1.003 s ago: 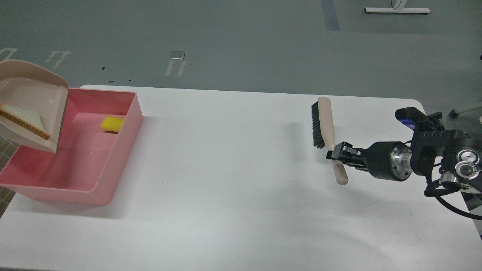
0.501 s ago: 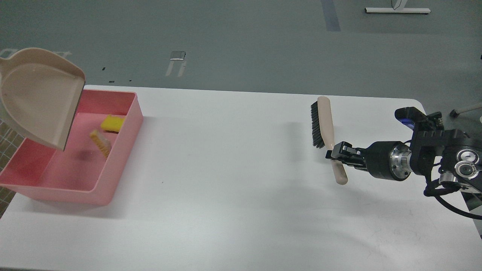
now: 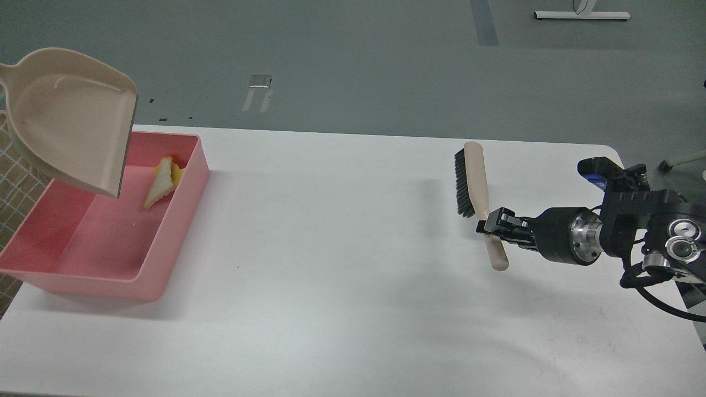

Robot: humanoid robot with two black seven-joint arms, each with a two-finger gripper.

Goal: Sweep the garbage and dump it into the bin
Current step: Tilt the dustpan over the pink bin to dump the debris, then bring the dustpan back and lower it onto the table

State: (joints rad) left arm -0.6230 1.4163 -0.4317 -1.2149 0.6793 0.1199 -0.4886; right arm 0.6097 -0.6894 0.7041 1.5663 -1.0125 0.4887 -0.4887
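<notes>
The pink bin [image 3: 165,242] stands on the white table's left end. Inside it, near the far right wall, the white bread slice [image 3: 160,187] leans over the yellow piece [image 3: 177,173], which shows only as a sliver. The beige dustpan [image 3: 74,127] hangs tilted and empty above the bin's far left; its handle runs off the left edge, and my left gripper is out of view. My right gripper [image 3: 490,227] is shut on the handle of the beige brush [image 3: 477,182], bristles facing left, held over the table's right side.
The white table [image 3: 342,286] ends in a rounded far right corner. Grey floor lies beyond, with a small grey plate [image 3: 260,81] and a white stand base [image 3: 582,15].
The bread slice slid out of the dustpan and dropped into the bin, landing against the yellow piece. The dustpan rose and moved right, now empty. The right arm and brush stayed still.
</notes>
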